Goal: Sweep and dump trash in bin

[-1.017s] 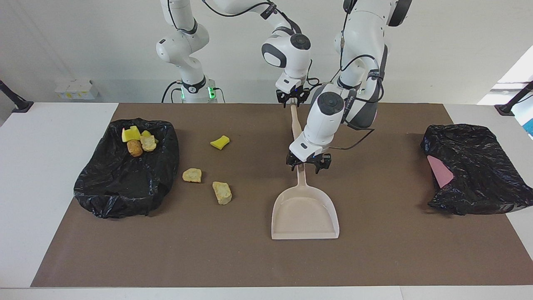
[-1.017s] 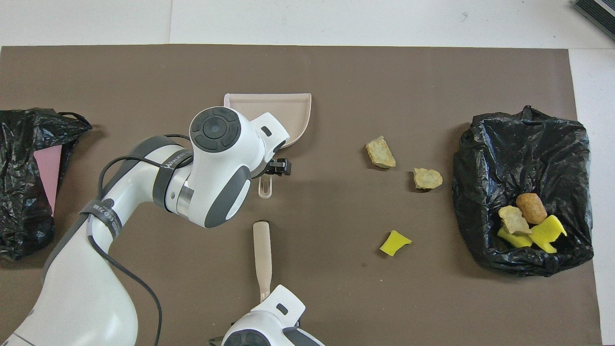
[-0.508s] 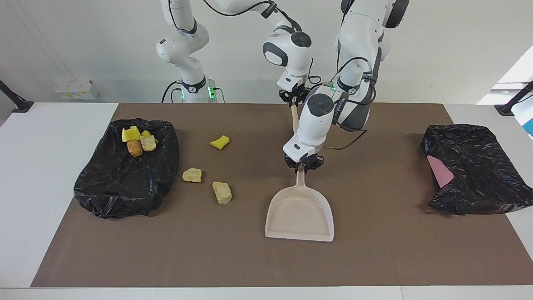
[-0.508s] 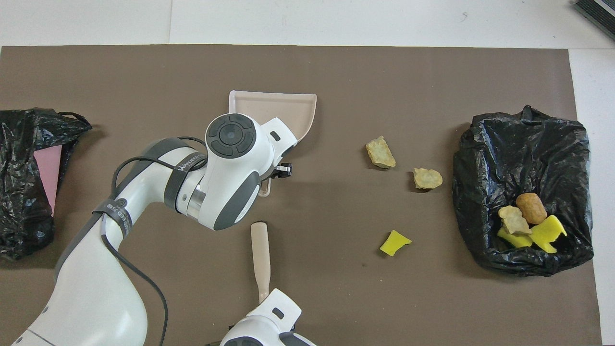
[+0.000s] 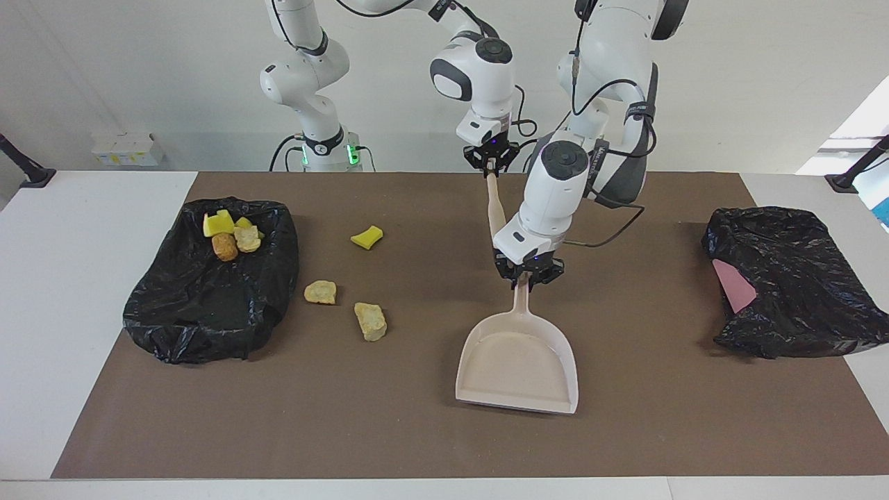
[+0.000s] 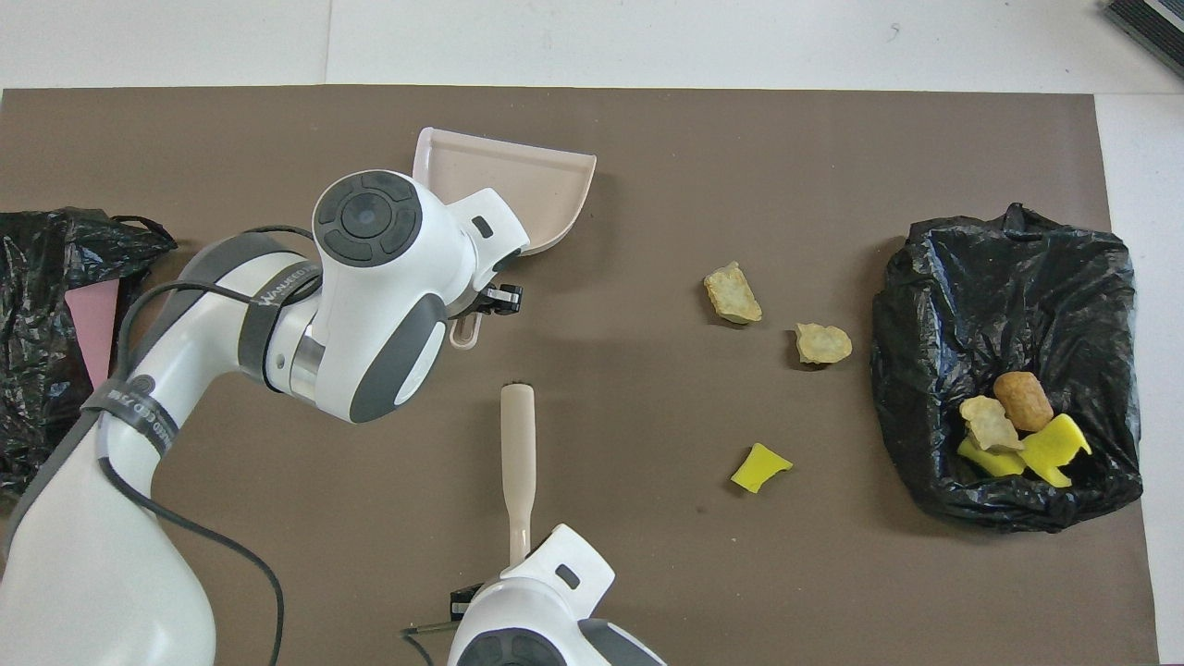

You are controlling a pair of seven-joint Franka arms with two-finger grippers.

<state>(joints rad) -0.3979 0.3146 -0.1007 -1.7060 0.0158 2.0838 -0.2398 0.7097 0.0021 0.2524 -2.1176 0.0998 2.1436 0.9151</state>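
My left gripper [image 5: 526, 273] [image 6: 474, 309] is shut on the handle of the beige dustpan [image 5: 517, 364] [image 6: 518, 180], which hangs tilted just above the brown mat. My right gripper [image 5: 491, 160] [image 6: 518, 561] is shut on the thin end of a beige stick-like tool [image 5: 495, 205] [image 6: 517, 444] that slants down toward the dustpan's handle. The loose trash, one yellow sponge piece [image 5: 367, 237] [image 6: 760, 467] and two tan lumps [image 5: 320, 292] [image 5: 371, 321], lies between the dustpan and the bin. The bin, a black bag [image 5: 208, 305] [image 6: 1008, 277], holds several more pieces.
A second black bag [image 5: 792, 278] [image 6: 42, 277] with something pink inside lies at the left arm's end of the mat. The brown mat [image 5: 444, 437] covers most of the white table.
My left gripper closed on the dustpan's handle and shifted the pan slightly. My right gripper closed on the stick and rose with it.
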